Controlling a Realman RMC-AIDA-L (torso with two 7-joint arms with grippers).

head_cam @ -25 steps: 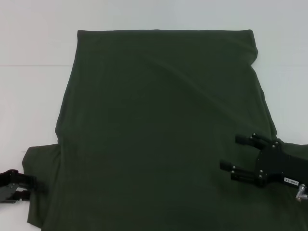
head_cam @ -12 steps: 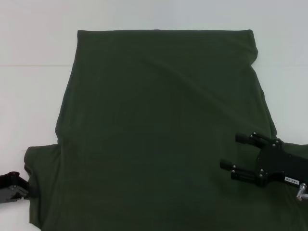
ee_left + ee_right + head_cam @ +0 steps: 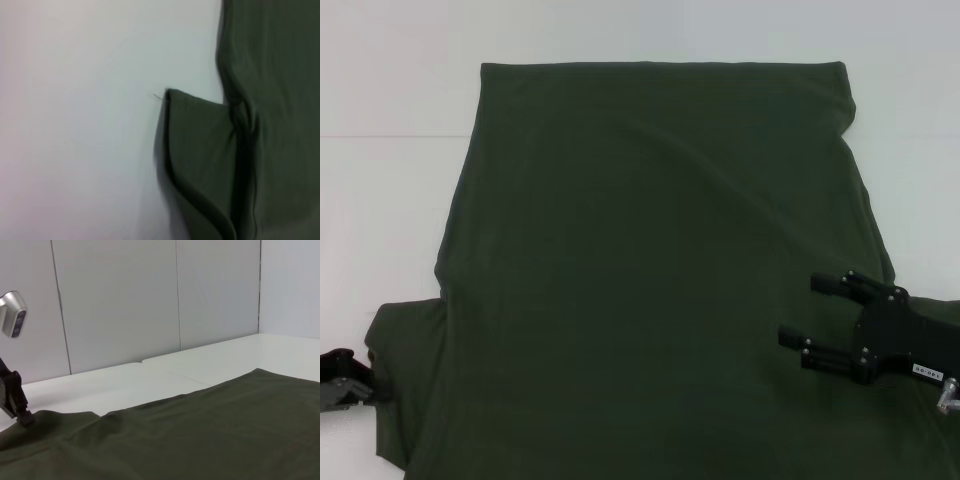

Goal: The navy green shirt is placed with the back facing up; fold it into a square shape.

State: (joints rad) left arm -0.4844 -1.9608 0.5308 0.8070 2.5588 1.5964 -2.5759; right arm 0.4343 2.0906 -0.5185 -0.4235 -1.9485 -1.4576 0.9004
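Lying flat: matte olive navy green shirt (image 3: 660, 270); right gripper (image 3: 812, 313) fingers spread; left gripper (image 3: 360, 385) closed on the shirt's edge.

The navy green shirt (image 3: 650, 270) is a plain dark olive green all over its upturned side, with no print or pattern, only soft darker shading along its creases. It lies on a white counter (image 3: 390, 190). The right pincer (image 3: 825, 320) is black with small silvery screws and a white label, and the left pincer (image 3: 365, 385) is black too.
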